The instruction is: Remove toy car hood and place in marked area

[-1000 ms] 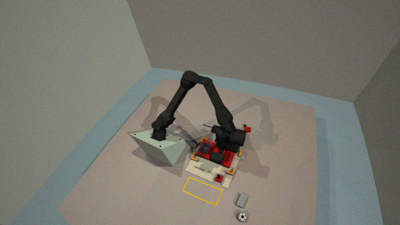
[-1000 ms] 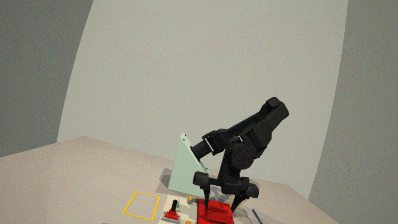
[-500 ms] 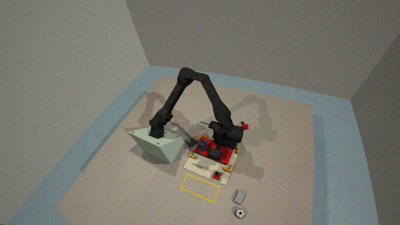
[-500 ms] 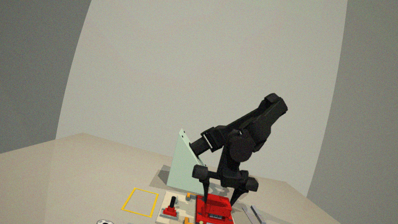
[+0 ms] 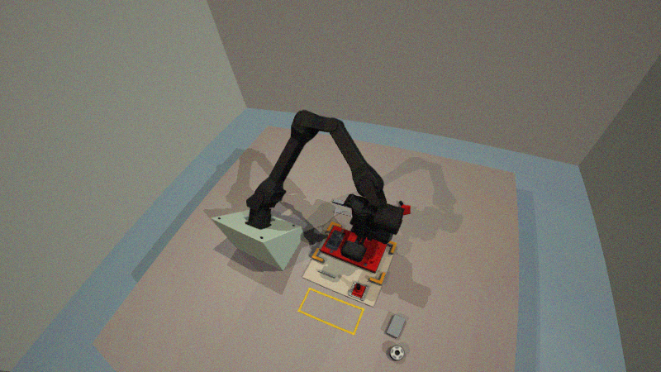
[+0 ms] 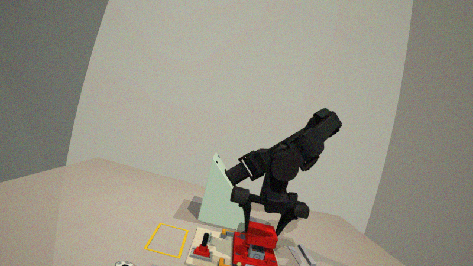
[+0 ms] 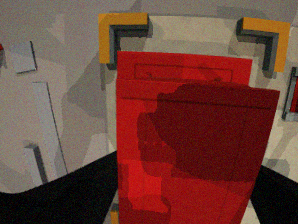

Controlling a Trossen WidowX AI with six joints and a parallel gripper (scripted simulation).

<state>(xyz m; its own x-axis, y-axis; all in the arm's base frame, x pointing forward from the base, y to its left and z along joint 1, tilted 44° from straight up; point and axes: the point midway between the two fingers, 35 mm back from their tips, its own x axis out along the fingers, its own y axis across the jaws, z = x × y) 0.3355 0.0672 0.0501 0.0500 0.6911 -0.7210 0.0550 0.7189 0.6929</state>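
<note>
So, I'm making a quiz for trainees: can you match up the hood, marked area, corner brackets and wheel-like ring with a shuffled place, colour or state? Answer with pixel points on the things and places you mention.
1. Hood (image 5: 354, 240) (image 6: 261, 237) (image 7: 200, 145)
2. Marked area (image 5: 336, 299) (image 6: 174, 227)
3. Corner brackets (image 5: 382, 278) (image 6: 222, 261) (image 7: 125, 20)
4. Wheel-like ring (image 5: 391, 353) (image 6: 119, 263)

A. Orange
B. Nearest the gray block (image 5: 396, 326)
C. Gripped by the claw (image 5: 360, 239) (image 6: 262, 233) (image 7: 185, 195), raised off the car
D. Yellow outline

Pairs: 1-C, 2-D, 3-A, 4-B
</note>
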